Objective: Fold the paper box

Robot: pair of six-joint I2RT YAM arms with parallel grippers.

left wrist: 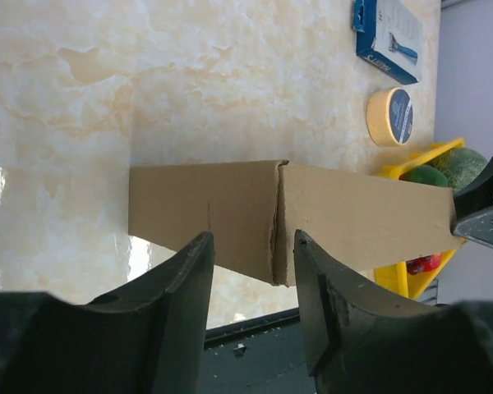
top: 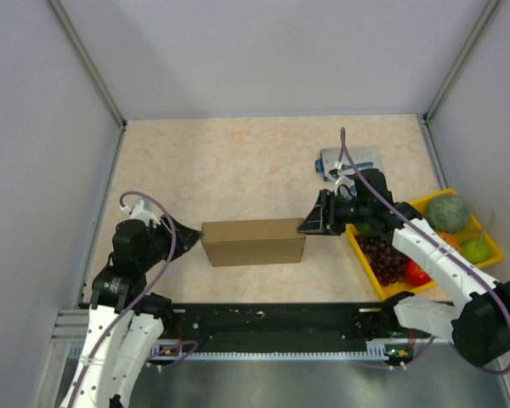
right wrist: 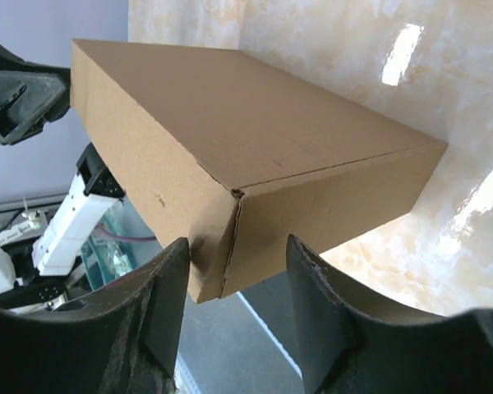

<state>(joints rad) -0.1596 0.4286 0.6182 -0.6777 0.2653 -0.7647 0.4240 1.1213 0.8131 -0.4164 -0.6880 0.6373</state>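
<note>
Box (top: pixel 253 241) looks light, stiff, easily crushed. Left gripper (left wrist: pixel 251 246) and right gripper (right wrist: pixel 234 245) gape, empty, with the box ends just ahead. Best hold is probably at the end corners.

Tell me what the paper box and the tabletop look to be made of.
The paper box looks like brown cardboard, matte, with raw cut edges at its corner seam. The tabletop is glossy with beige marble veining and glare; stone or laminate, hard to tell.

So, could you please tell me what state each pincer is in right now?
Left pincer: open, jaws apart at one end of the paper box, not clamping it.
Right pincer: open at the opposite end, holding nothing.
</note>
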